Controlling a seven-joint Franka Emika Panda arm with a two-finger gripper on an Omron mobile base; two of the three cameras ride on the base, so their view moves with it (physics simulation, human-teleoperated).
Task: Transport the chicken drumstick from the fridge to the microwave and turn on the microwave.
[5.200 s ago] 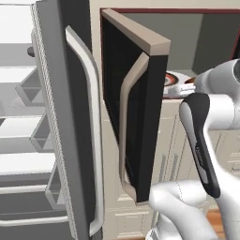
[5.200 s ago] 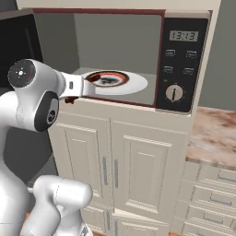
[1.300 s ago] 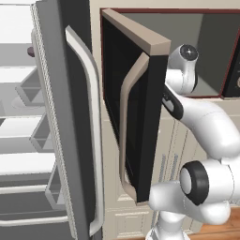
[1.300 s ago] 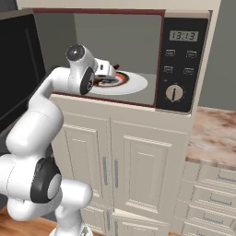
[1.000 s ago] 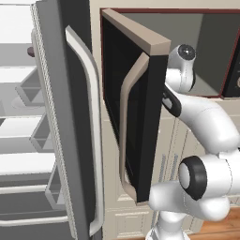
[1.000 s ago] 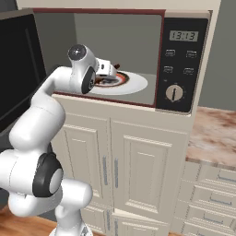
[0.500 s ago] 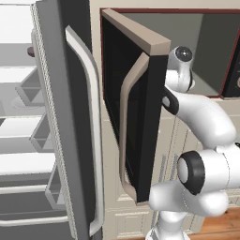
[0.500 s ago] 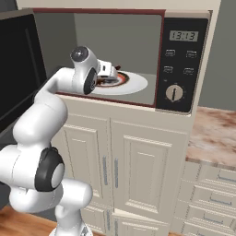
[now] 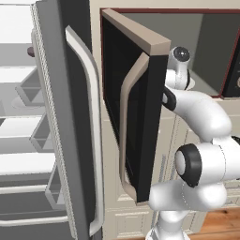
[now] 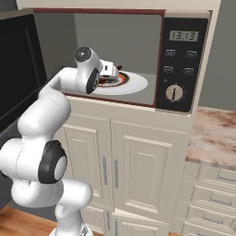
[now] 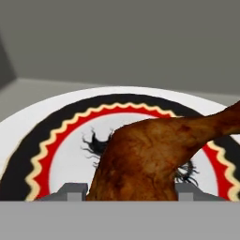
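- The claw (image 10: 118, 73) is seen reaching into the open microwave (image 10: 184, 55), just above the white round plate (image 10: 136, 83) that lies on the grey floor inside.
- The chicken drumstick (image 11: 150, 154) is seen in the hand view between the two dark finger tips, its thick meaty end low at the claw and its thinner bone end running up to the right over the plate's red and black ring.
- The claw is judged to be pinching the chicken drumstick at its thick end, the jaws standing fairly wide around it; whether the meat already rests on the plate cannot be told.
- The drumstick is judged to be light, somewhat soft on the meaty end and stiff along the bone, with a lumpy, perhaps greasy skin that may slip or roll when let go.
- The thick end is judged the best place for a hold, since the narrow bone end offers little for the pads to bear on.
- The microwave door (image 9: 136, 117), black glass in a tan frame, is seen swung wide open beside the fridge (image 9: 70, 117), whose own door also stands open.
- The dial (image 10: 173, 93) on the control panel is not yet touched, and the door is left to be shut first.
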